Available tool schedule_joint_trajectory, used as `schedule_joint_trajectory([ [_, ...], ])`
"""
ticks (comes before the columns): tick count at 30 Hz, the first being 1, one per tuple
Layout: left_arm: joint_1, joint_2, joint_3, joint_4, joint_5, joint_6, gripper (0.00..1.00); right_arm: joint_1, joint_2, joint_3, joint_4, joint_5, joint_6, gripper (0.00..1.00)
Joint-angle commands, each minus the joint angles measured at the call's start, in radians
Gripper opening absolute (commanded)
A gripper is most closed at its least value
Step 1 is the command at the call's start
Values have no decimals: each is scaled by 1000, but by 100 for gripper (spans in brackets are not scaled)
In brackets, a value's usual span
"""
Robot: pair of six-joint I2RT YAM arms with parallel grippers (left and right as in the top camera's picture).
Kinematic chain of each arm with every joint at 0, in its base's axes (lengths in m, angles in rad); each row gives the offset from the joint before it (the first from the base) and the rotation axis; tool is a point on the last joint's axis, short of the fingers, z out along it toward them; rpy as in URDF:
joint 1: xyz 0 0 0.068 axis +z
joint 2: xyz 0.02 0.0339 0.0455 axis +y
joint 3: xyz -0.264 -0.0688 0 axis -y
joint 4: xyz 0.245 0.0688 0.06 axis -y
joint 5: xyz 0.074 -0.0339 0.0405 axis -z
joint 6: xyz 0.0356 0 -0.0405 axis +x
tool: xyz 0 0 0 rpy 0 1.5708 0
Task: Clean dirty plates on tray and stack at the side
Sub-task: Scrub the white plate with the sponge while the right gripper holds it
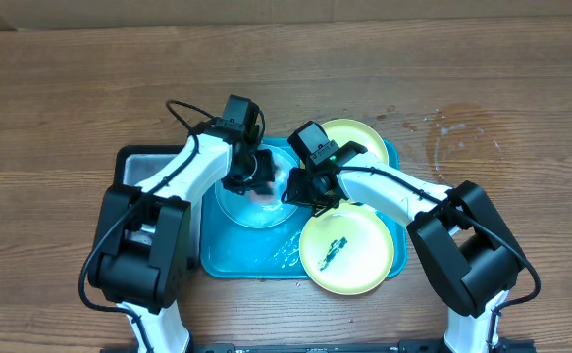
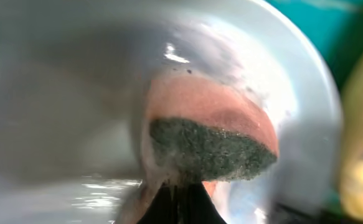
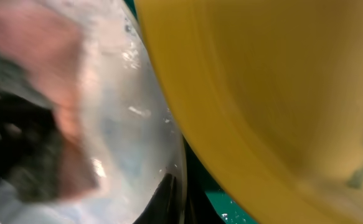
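The light blue plate point(image 1: 249, 209) lies on the turquoise tray point(image 1: 241, 260), left of centre. My left gripper point(image 1: 249, 178) is shut on a pink sponge with a dark green scouring face point(image 2: 212, 146) and presses it on the plate's inside point(image 2: 63, 93). My right gripper point(image 1: 300, 193) is shut on the blue plate's right rim point(image 3: 180, 163). One yellow-green plate point(image 1: 356, 133) sits at the tray's back right. The other point(image 1: 349, 252), with a dark smear, sits at the front right and fills the right half of the right wrist view point(image 3: 262, 93).
A narrower black tray point(image 1: 136, 167) stands left of the turquoise tray, under the left arm. Wet spots point(image 1: 452, 132) mark the wooden table at the back right. The sponge also shows blurred in the right wrist view point(image 3: 50, 118).
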Motion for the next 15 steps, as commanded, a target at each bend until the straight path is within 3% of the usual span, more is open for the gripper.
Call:
schedule_joint_trajectory([
  [1,-27,39,2,-14,243,43,4,15,29,-15,-3,38,-33,4],
  [9,36,4,85,-93,126,8,4,15,29,-15,-11,39,-33,4],
  [15,46,-139,213,-317,-191,-12,4,15,29,-15,-11,38,-32,4],
])
